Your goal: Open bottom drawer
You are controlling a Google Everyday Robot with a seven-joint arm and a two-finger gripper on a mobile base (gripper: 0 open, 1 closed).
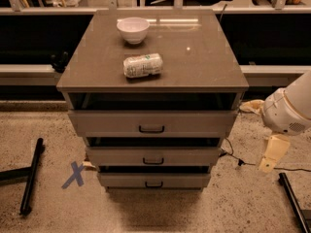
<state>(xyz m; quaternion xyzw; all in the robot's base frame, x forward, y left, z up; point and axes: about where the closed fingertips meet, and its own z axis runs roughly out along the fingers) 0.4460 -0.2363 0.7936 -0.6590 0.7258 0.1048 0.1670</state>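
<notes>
The arm [290, 111] above the gripper [270, 155] (low, right of the bottom drawer [127, 180]) is cut off by the right edge.

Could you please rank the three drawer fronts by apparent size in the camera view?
The top drawer, middle drawer, bottom drawer; distance from the camera may cause the difference. The gripper hangs right of the cabinet, touching none.
</notes>
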